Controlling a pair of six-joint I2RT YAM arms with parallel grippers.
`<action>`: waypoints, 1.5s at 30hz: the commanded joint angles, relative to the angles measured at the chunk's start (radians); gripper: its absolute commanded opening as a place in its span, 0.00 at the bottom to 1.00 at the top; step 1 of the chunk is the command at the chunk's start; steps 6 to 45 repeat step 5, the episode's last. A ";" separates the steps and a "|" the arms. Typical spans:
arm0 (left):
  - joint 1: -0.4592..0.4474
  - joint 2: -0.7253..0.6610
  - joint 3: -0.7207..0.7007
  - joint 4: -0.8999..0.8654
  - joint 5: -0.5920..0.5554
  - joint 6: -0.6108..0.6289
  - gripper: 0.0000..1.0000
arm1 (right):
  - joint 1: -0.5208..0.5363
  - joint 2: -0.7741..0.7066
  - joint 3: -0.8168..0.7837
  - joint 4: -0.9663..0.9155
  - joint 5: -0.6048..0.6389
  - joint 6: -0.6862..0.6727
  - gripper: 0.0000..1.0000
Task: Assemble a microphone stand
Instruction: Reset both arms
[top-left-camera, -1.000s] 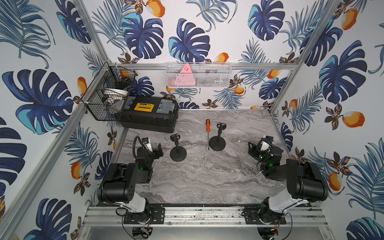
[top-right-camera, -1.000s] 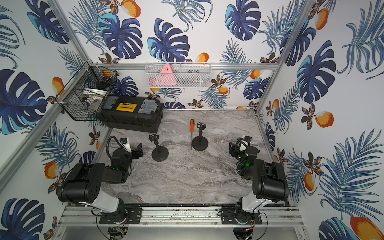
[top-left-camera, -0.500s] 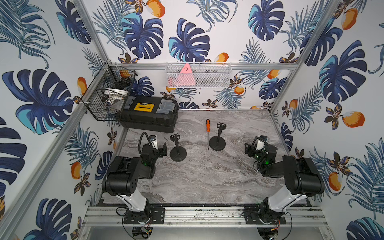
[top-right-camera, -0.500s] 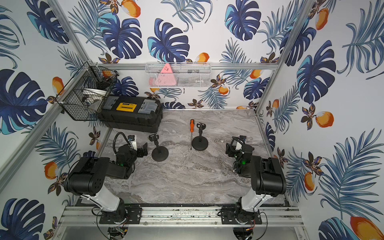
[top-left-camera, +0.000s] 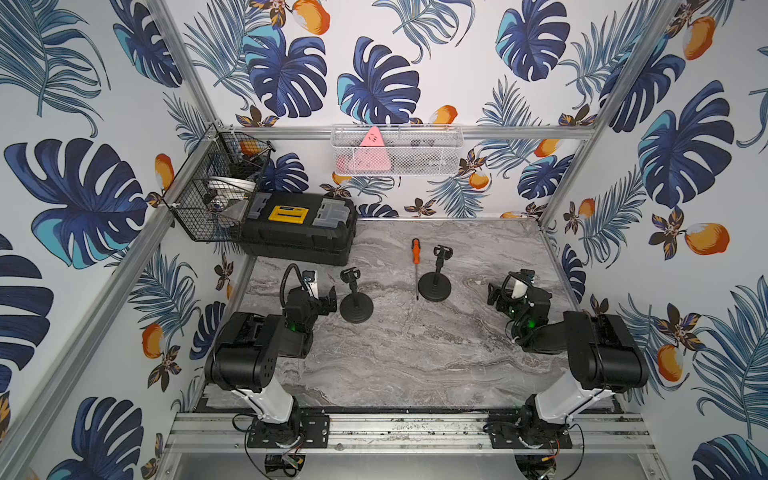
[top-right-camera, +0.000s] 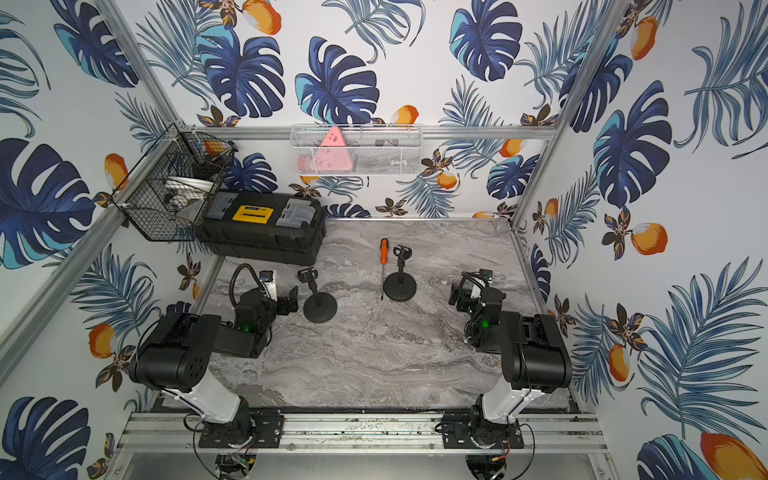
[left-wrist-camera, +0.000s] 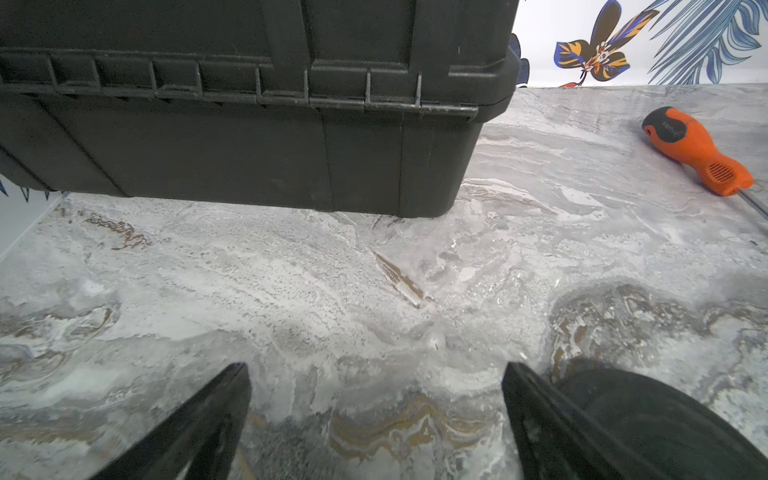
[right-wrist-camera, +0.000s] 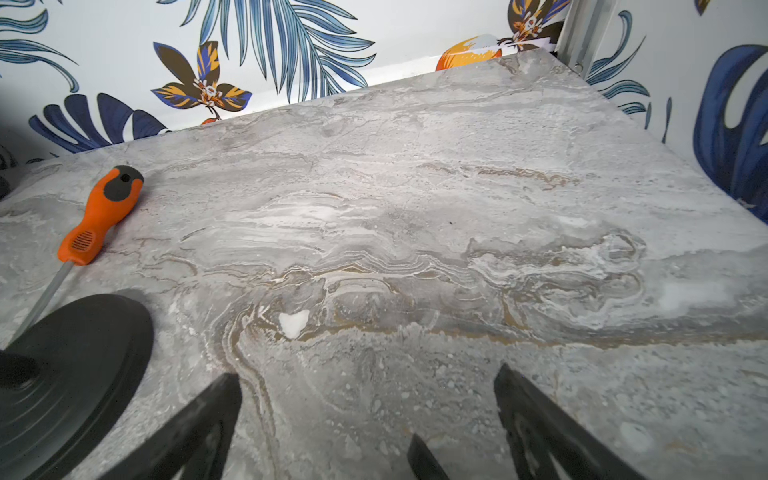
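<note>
1. The marble tabletop sat inside walls of blue-leaf wallpaper. A black toolbox was shut at about 10 o'clock, with a wire basket hung on the frame beside it.
2. Two microphone stands stood upright on their round bases. The left stand was at about 9 o'clock from the table's middle and the right stand at about 1 o'clock. Each had a post and a clip on top.
3. An orange-handled screwdriver lay flat just at 9 o'clock of the right stand, its handle pointing to 12 o'clock.
4. The left gripper hung low just at 9 o'clock of the left stand, jaws spread wide with nothing between them.
5. The right gripper sat well off at 3 o'clock of the right stand, also spread wide and empty.
6. I saw no loose parts on the table, so the assembly looked done or nearly so. I could not tell whether the joints were tight.
</note>
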 joint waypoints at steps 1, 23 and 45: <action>-0.007 0.004 0.014 -0.007 -0.012 0.023 0.99 | 0.000 0.001 0.004 0.009 0.011 0.007 1.00; -0.020 -0.001 -0.006 0.032 0.015 0.042 0.99 | 0.000 0.000 0.005 0.009 0.013 0.006 1.00; -0.020 -0.001 -0.006 0.032 0.015 0.042 0.99 | 0.000 0.000 0.005 0.009 0.013 0.006 1.00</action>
